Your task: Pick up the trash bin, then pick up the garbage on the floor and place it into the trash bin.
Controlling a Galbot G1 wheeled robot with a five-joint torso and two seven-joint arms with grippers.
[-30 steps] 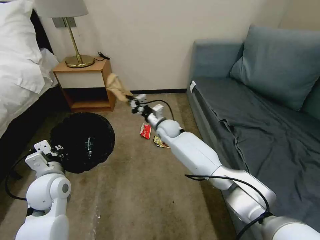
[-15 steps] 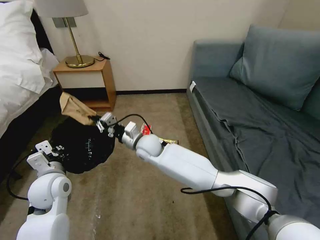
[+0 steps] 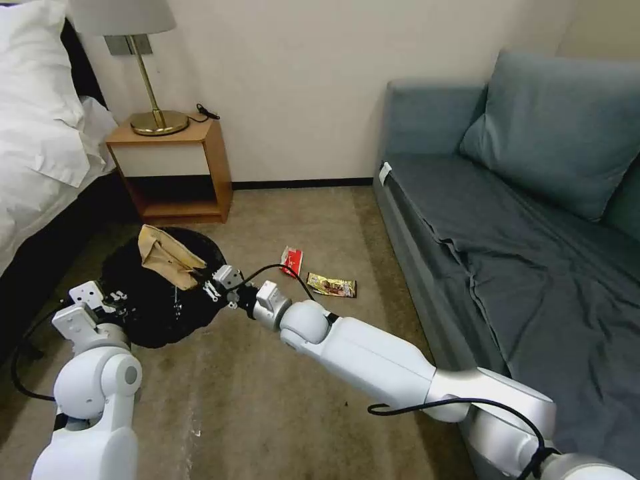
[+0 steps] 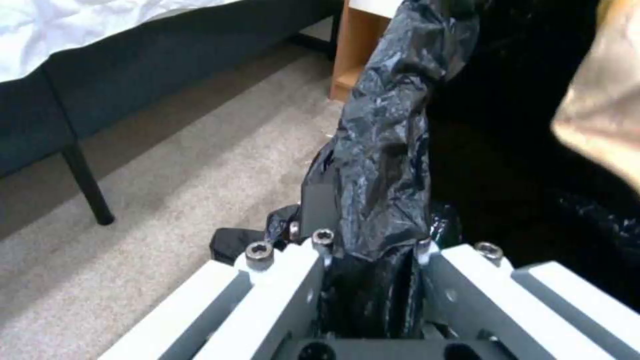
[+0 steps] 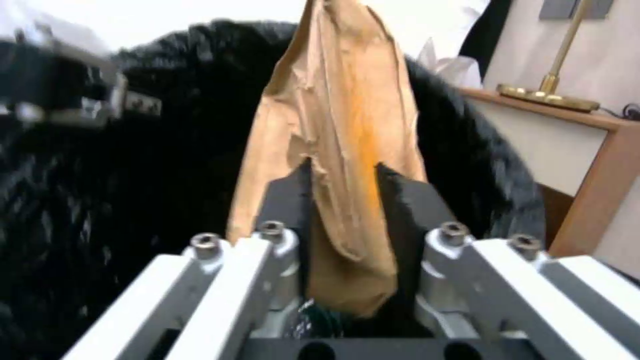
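**Over the bin's mouth: second piece of litter about to go in**

Above the open mouth of the trash bin (image 3: 163, 293), the right gripper (image 3: 208, 281) is opening to release the crumpled brown paper (image 3: 165, 257); the right wrist view shows both dark pads parting around the paper (image 5: 337, 165) with the black liner behind it. The paper hangs over the bin and is just being let go. The left gripper (image 3: 112, 300) is closed on a fold of the black liner (image 4: 393, 140) at the bin's near rim, holding the bin at the bed-side edge of the carpet.

By my reading, the bin is secured and something with a green label glints inside it, probably the bottle. Two pieces remain on the floor: the red-and-white wrapper (image 3: 291, 261) and, just beside it, the gold-brown snack wrapper (image 3: 331, 286), both between bin and sofa.

The floor is tan short-pile carpet (image 3: 267, 400). A wooden nightstand (image 3: 172, 170) with a brass lamp (image 3: 157, 100) stands against the wall, white bedding (image 3: 40, 120) lies left, and a grey-blue sofa (image 3: 533, 220) right.
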